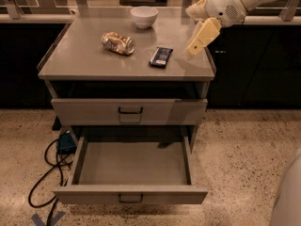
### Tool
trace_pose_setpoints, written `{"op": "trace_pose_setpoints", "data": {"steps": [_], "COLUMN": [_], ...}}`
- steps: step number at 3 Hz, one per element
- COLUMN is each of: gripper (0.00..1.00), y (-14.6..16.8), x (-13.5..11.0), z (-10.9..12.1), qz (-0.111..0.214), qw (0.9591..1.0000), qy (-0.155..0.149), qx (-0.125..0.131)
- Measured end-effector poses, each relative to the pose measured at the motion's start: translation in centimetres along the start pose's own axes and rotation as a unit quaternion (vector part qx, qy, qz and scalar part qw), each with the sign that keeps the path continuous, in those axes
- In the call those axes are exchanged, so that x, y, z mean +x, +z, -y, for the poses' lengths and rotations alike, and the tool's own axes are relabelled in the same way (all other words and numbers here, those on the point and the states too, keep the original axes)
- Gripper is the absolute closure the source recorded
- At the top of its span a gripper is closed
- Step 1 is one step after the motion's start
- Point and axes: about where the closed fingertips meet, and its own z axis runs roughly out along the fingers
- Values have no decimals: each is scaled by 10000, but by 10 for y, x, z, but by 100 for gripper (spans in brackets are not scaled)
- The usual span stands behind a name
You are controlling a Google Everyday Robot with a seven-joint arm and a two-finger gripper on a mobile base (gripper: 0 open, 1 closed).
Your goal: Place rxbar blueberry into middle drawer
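Note:
The rxbar blueberry (161, 57) is a flat dark-blue bar with a paler label patch, lying on the grey cabinet top (84, 60), right of centre. The middle drawer (131, 192) stands pulled open below, its plain tray empty, with a small black wire handle on its front panel. My gripper (194, 47), cream-coloured, hangs from the white arm over the right edge of the cabinet top. It sits just right of the bar and a little above it, holding nothing that I can see.
A crushed gold-brown can (117, 43) lies left of the bar. A white bowl (144, 16) stands at the back of the top. The drawer above (129, 111) is closed. Black cables (44, 173) and a blue device (66, 142) lie on the floor at left.

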Motion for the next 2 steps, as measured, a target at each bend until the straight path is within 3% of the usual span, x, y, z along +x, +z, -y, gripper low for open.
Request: {"op": "trace_pose_setpoints", "data": {"steps": [1,2], "gripper": [0,0], "y": [0,6], "x": [0,3], "z": [0,17], "qz": [0,-595], "qw": [10000,9980], "qy": [1,21], "qx": [-1,216]}}
